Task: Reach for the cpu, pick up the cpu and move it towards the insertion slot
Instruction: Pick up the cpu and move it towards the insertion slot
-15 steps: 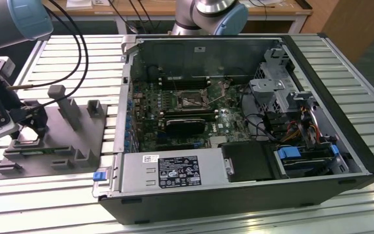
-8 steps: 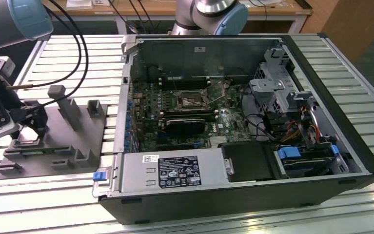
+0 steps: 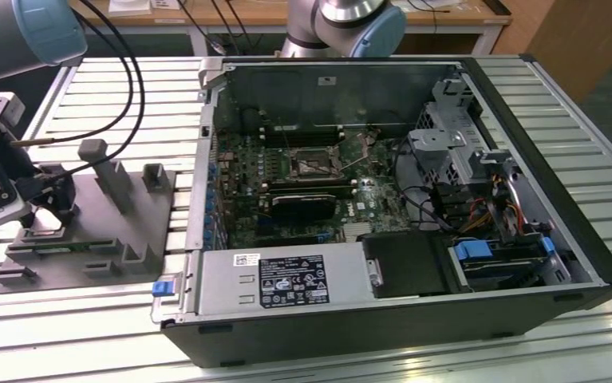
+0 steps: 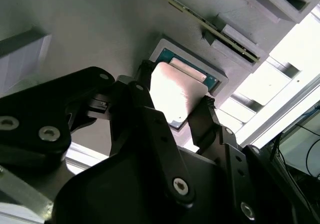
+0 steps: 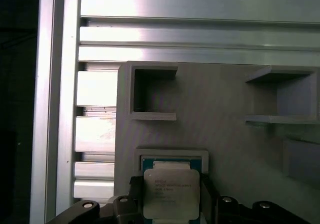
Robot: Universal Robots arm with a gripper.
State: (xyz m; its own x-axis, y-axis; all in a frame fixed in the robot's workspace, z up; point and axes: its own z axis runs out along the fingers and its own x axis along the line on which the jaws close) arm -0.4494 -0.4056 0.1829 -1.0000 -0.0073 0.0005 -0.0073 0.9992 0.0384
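Note:
The cpu [image 5: 170, 194] is a pale silvery square chip, held between my gripper's [image 5: 170, 183] two black fingers [image 4: 204, 115], which press on its opposite edges. It sits still in the grey-rimmed square pocket [image 5: 148, 160] of the grey fixture [image 3: 114, 199]. In the exterior view my gripper [image 3: 45, 222] is low over the fixture's corner, at that view's left. In the second wrist view the cpu [image 4: 175, 92] gleams between the fingers. The insertion slot [image 3: 314, 163], a shiny metal-framed socket, lies on the motherboard inside the open computer case, far off toward the exterior view's right.
The grey fixture carries upright blocks [image 3: 95, 153] and open box pockets [image 5: 152, 92] close to my gripper. The computer case wall [image 3: 207, 136] stands between fixture and motherboard. A black finned module [image 3: 303, 206] lies beside the socket. Black cables [image 3: 124, 88] hang over the slatted aluminium table [image 3: 146, 96].

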